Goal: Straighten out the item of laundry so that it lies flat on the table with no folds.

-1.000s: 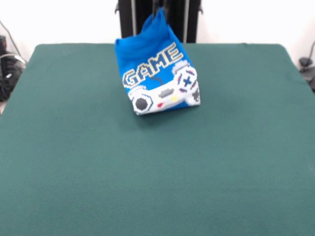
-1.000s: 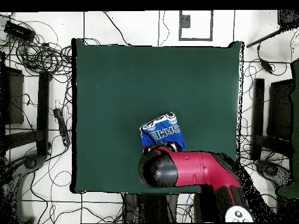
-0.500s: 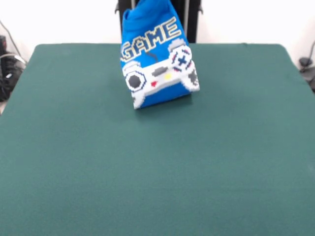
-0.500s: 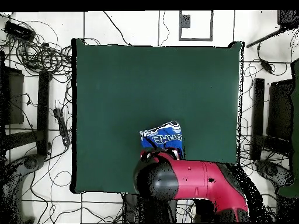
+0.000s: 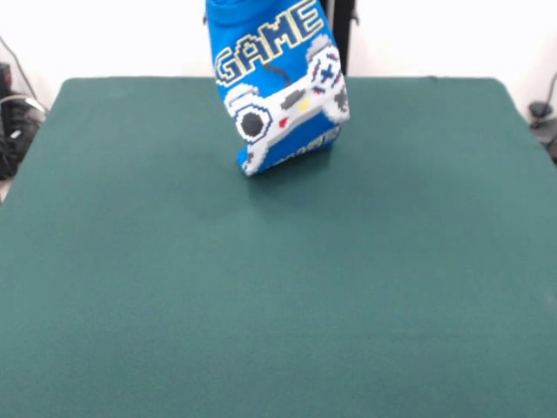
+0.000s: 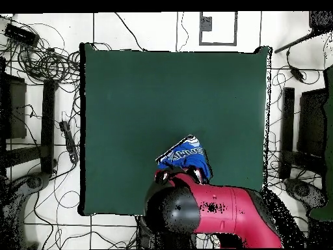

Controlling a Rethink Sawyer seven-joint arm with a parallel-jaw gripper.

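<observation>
Shirt: A bright blue T-shirt (image 5: 277, 83) hangs bunched at the top centre of the front view, its upper part running out of the frame's top edge. Its lowest corner sits at or just above the cloth; contact cannot be told.

Print: The white pixel "GAME" lettering (image 5: 265, 50) slants upward to the right, with the game-controller graphic (image 5: 287, 109) just below it, both facing the front camera.

Folds: The garment is gathered into a narrow, creased bundle, not spread out.

Worktop: The dark green worktop (image 5: 278, 287) fills most of the front view, far wider than the shirt. A faint shadow lies on the cloth below the bundle.

From above: The shirt (image 6: 185, 158) shows as a small blue crumple in the lower middle of the green worktop (image 6: 130, 97), close to its bottom edge, lettering partly visible.

Arm: The red and black arm (image 6: 214, 211) reaches in from the lower right of the overhead view, its dark rounded end overlapping the shirt's lower edge.

Gripper: It is closed on the shirt, which hangs from it.

Surroundings: Cables (image 6: 39, 58) trail over the pale floor in the upper left of the overhead view.
</observation>
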